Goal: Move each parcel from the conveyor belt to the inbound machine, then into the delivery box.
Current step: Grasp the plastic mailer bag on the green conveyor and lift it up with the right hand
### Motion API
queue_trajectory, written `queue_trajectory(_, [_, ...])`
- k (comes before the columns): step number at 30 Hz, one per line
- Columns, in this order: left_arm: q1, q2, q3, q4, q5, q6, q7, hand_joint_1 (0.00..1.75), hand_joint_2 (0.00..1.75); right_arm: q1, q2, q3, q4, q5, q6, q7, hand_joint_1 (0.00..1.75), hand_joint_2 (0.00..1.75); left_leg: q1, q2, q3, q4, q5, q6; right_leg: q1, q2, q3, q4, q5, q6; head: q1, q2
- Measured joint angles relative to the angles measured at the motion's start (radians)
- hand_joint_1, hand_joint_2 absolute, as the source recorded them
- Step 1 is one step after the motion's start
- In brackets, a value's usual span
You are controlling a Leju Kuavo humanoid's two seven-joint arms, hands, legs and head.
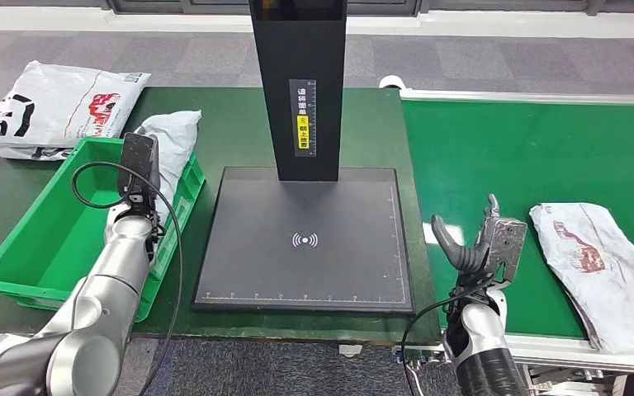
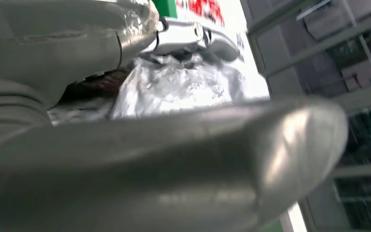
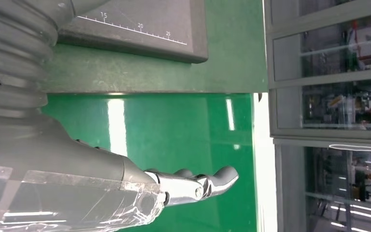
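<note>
A crumpled grey-white parcel (image 1: 172, 136) leans in the far right corner of the green delivery box (image 1: 45, 235), draped over its rim. My left hand (image 1: 140, 169) is on it inside the box. In the left wrist view the parcel (image 2: 183, 87) sits between the fingers (image 2: 193, 36) and the thumb (image 2: 174, 159), so the hand grips it. Another white parcel with red print (image 1: 598, 264) lies on the green conveyor belt (image 1: 503, 148). My right hand (image 1: 483, 239) hovers open at the belt's near left edge, left of that parcel, its straight fingers (image 3: 198, 186) holding nothing.
The inbound machine's black platform (image 1: 301, 239) with its tall black column (image 1: 297, 82) stands between box and belt, bare on top; its corner (image 3: 140, 24) appears in the right wrist view. A large white bag (image 1: 58, 107) lies beyond the box, at the far left of the table.
</note>
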State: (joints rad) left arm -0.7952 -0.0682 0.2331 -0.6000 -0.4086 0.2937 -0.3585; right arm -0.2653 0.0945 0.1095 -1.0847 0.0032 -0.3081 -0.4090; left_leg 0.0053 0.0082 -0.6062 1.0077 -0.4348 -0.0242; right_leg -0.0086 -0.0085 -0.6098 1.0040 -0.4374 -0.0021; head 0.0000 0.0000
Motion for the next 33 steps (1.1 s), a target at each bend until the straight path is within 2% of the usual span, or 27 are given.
queue_trajectory(3, [0.009, -0.02, -0.024, 0.005, 0.04, -0.041, -0.018, 0.0, 1.31, -0.009, -0.003, 0.0, 0.004, 0.007, 0.003, 0.004, 0.0, 0.0, 0.0, 0.0, 0.0, 0.0, 0.0, 0.0, 0.0, 0.0, 0.0, 0.0, 0.0, 0.0, 0.0, 0.0])
queue_trajectory(4, [0.012, -0.024, -0.031, 0.006, 0.057, -0.058, -0.023, 0.0, 1.75, -0.012, -0.004, 0.0, 0.006, 0.009, 0.006, 0.006, 0.0, 0.0, 0.0, -0.001, 0.0, 0.0, 0.0, 0.0, 0.0, 0.0, 0.0, 0.0, 0.0, 0.0, 0.0, 0.0])
queue_trajectory(8, [0.025, -0.05, -0.068, 0.005, 0.121, -0.09, -0.018, 0.0, 1.75, -0.025, -0.006, 0.0, 0.024, 0.027, 0.016, 0.02, 0.0, 1.75, 0.0, -0.004, 0.0, 0.0, 0.0, 0.001, 0.0, -0.005, 0.002, 0.0, -0.001, 0.0, 0.0, 0.0])
queue_trajectory(13, [0.058, -0.078, -0.128, -0.018, 0.185, -0.12, -0.065, 0.0, 1.75, -0.032, -0.007, 0.0, 0.042, 0.056, 0.008, 0.017, 0.0, 1.75, 0.0, -0.006, 0.0, 0.0, 0.001, 0.001, -0.001, -0.006, 0.003, 0.0, -0.001, 0.001, 0.0, 0.0])
queue_trajectory(18, [0.086, -0.093, -0.205, -0.058, 0.172, -0.063, -0.05, 0.0, 1.75, -0.041, -0.007, 0.0, 0.054, 0.066, 0.004, 0.018, 0.0, 1.75, 0.0, -0.006, 0.0, 0.0, 0.001, 0.001, -0.001, -0.006, 0.003, 0.0, -0.001, 0.001, 0.0, 0.0])
queue_trajectory(21, [0.088, -0.095, -0.231, -0.064, 0.17, 0.009, -0.05, 0.0, 1.75, -0.047, -0.007, 0.0, 0.06, 0.073, -0.002, 0.012, 0.0, 1.75, 0.0, -0.006, 0.0, 0.0, 0.001, 0.002, -0.001, -0.006, 0.003, 0.0, -0.001, 0.001, 0.0, 0.0])
queue_trajectory(25, [0.085, -0.097, -0.24, -0.068, 0.197, 0.117, -0.089, 0.0, 0.0, -0.055, -0.005, 0.0, 0.068, 0.086, -0.013, -0.002, 0.0, 1.75, 0.0, -0.005, 0.0, 0.0, 0.001, 0.001, 0.0, -0.006, 0.003, 0.0, -0.001, 0.001, 0.0, 0.0])
queue_trajectory(30, [0.08, -0.097, -0.24, -0.087, 0.25, 0.293, -0.209, 0.0, 0.0, -0.067, 0.001, 0.0, 0.08, 0.101, -0.028, -0.024, 0.0, 1.75, 0.0, -0.005, 0.0, 0.0, 0.001, 0.001, 0.0, -0.006, 0.003, 0.0, -0.001, 0.001, 0.0, 0.0])
queue_trajectory(33, [0.072, -0.096, -0.24, -0.104, 0.28, 0.367, -0.279, 0.0, 0.0, -0.077, 0.008, 0.0, 0.091, 0.104, -0.037, -0.038, 0.0, 1.75, 0.0, -0.005, 0.0, 0.0, 0.001, 0.001, 0.0, -0.006, 0.003, 0.0, -0.001, 0.001, 0.0, 0.0])
